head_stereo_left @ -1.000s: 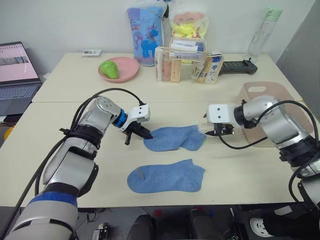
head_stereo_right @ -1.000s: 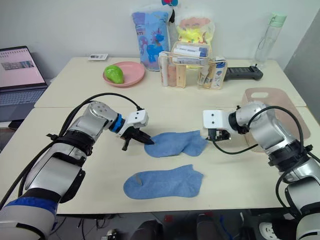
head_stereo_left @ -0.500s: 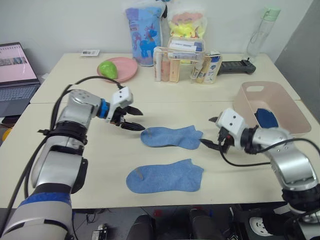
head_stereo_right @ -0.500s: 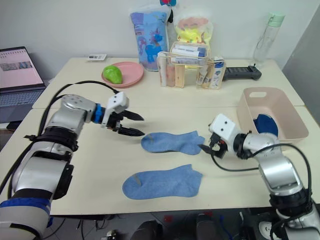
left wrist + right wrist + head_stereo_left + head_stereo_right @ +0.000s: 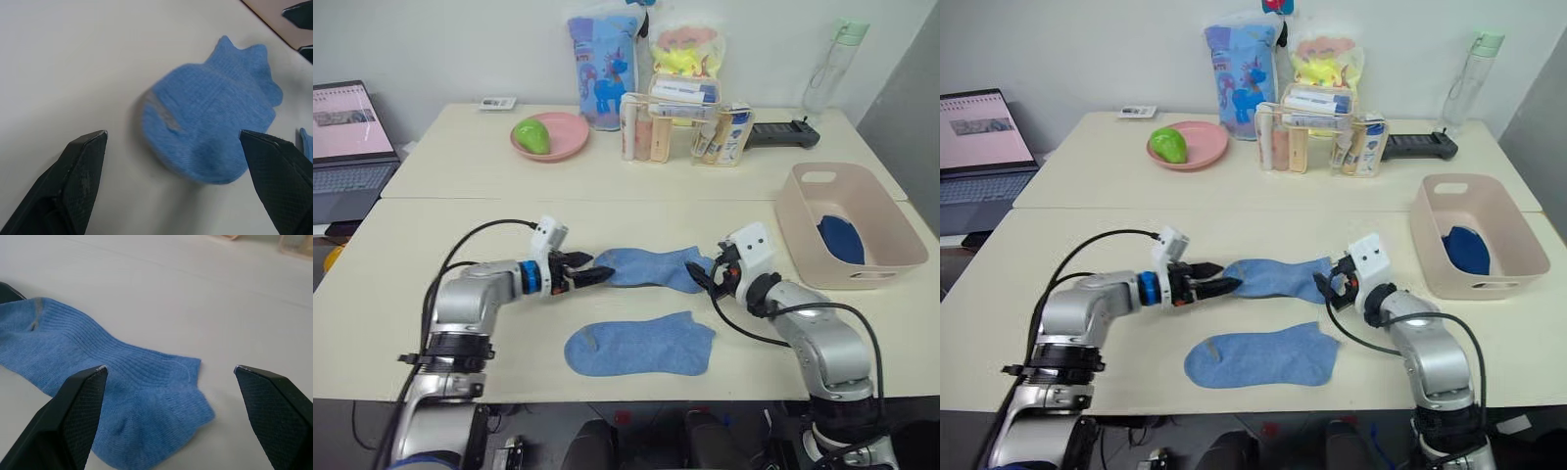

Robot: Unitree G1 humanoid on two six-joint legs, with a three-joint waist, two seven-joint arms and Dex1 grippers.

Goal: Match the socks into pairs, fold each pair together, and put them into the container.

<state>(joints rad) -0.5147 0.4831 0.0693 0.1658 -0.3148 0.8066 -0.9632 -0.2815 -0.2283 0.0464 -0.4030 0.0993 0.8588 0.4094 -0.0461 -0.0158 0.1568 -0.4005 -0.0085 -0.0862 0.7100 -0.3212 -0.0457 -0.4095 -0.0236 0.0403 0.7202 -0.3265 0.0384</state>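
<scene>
Socks first: two light blue ones lie flat on the bench (image 5: pixel 431 235), one behind the other. The farther sock (image 5: pixel 646 267) stretches crosswise between the two pincers; the nearer sock (image 5: pixel 639 348) lies just in front of it, apart from it and untouched.

The left pincer (image 5: pixel 1222 286) is low over the bench at the toe end of the farther sock, its black fingers pointing at that end. The left wrist view shows what the head views do not: its fingers (image 5: pixel 73 181) are spread wide, with the rounded toe and a grey mark on it lying between them, on the bench and not pinched.

The right pincer (image 5: pixel 700 277) is at the opposite end of the same sock. The right wrist view shows its fingers (image 5: pixel 78 406) spread too, straddling the ribbed cuff end, which lies flat between them.

The container (image 5: pixel 891 257) stands on the bench to the right of the right arm, well apart from the blue socks. The head views show a dark navy sock (image 5: pixel 842 240) inside it.

At the back of the bench are a pink plate (image 5: pixel 563 132) with a green object (image 5: pixel 529 135) on it, a clear organiser (image 5: pixel 680 127) of bottles and a water bottle (image 5: pixel 824 69). A laptop (image 5: pixel 347 137) sits at the far left.
</scene>
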